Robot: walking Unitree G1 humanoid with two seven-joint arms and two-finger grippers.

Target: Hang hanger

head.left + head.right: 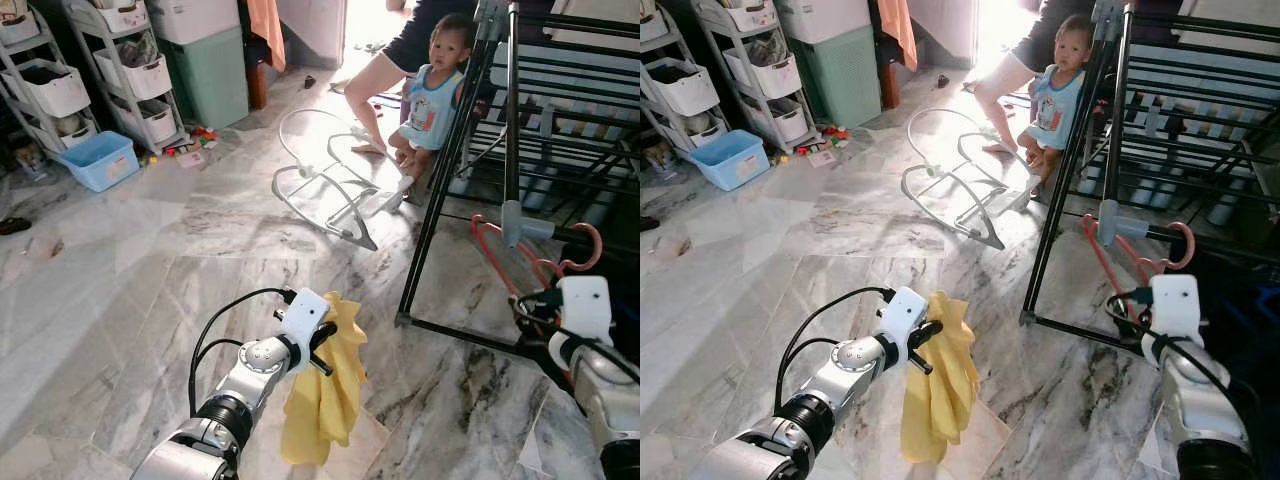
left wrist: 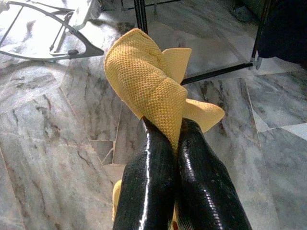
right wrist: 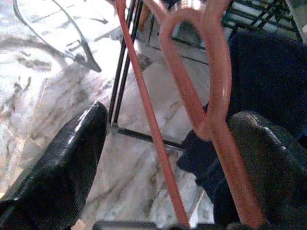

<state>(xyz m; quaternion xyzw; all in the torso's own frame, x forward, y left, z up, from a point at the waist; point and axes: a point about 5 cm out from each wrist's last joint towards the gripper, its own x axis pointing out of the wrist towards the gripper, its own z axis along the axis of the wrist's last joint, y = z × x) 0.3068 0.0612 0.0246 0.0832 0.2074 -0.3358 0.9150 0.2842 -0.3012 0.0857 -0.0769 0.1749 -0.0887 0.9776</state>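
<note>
Right gripper jaws are standing apart around the red hanger, so it is looking loose and likely to slip or swing off the black rack rail. Left gripper jaws are clamping a yellow cloth. Rack bars are crowding the right; a child is sitting near, open floor lying left.

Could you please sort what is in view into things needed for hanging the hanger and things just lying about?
Job:
- red plastic hanger
- black metal drying rack
- right gripper, open around the hanger

Lying about:
- yellow cloth, shut in left gripper
- blue plastic tub
- grey wire frame
</note>
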